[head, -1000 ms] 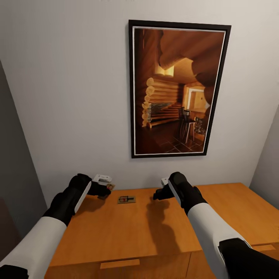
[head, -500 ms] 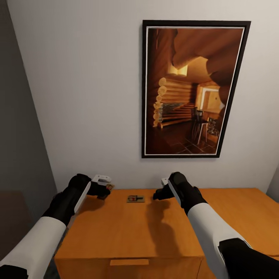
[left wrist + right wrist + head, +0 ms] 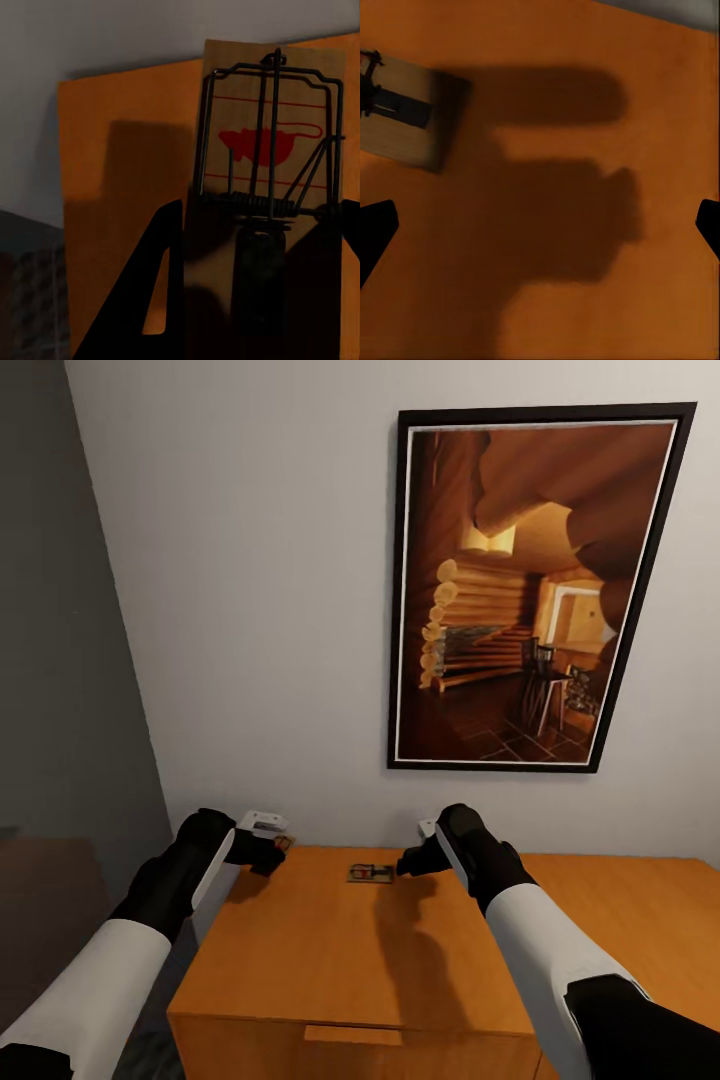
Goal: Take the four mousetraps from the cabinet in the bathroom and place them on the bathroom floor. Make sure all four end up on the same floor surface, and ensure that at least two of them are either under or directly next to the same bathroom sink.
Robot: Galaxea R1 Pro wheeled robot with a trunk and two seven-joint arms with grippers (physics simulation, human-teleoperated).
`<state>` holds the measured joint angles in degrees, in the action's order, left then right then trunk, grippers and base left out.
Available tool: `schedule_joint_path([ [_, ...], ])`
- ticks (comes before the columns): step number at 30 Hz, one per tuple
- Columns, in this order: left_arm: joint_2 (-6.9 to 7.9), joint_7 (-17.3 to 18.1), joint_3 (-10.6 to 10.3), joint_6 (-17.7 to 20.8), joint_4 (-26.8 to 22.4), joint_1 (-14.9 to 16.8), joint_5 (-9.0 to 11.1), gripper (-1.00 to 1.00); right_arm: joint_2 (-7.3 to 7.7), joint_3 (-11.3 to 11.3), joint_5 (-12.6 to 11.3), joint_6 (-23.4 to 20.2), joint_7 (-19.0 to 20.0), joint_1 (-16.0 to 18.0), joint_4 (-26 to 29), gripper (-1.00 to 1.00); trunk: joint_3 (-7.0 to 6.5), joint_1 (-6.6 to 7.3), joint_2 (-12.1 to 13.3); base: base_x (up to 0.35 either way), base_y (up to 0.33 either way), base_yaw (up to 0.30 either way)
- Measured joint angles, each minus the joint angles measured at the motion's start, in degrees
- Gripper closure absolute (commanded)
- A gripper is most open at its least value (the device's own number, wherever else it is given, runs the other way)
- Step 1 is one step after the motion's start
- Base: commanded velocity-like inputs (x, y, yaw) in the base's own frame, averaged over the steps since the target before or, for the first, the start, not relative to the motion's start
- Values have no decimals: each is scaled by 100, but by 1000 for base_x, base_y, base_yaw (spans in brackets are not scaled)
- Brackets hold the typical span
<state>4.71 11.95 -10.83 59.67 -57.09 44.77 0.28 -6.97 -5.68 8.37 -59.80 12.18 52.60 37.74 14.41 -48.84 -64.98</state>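
We've got one mousetrap [image 3: 262, 157] clamped in left gripper [image 3: 270, 848]; right gripper [image 3: 408, 863] spread empty, 2nd trap [image 3: 370, 874] on cabinet [image 3: 350, 950], no others in sight

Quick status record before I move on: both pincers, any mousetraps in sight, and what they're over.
left pincer: shut on a mousetrap, held above the cabinet's left end
held mousetrap: brown board, wire frame, red mark, between the fingers
right pincer: open, nothing in it, above the cabinet top
second mousetrap: lying flat on the cabinet, apart from both pincers
wall behind: framed picture of a log interior
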Motion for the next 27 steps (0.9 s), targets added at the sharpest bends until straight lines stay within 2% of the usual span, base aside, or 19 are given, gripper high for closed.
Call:
schedule_joint_path([
  [4,4,-4,3,0,22,0,-2,100,93,19,-17,0,-1,0,0,-100,0,1,-1,109,0,8],
  [11,3,-5,1,0,85,0,-2,100,153,21,-28,0,-6,0,0,-100,0,0,0,94,0,2],
  [27,-17,-2,-3,0,305,0,-1,100,50,29,-69,-1,82,0,-91,-100,0,0,0,5,0,0],
])
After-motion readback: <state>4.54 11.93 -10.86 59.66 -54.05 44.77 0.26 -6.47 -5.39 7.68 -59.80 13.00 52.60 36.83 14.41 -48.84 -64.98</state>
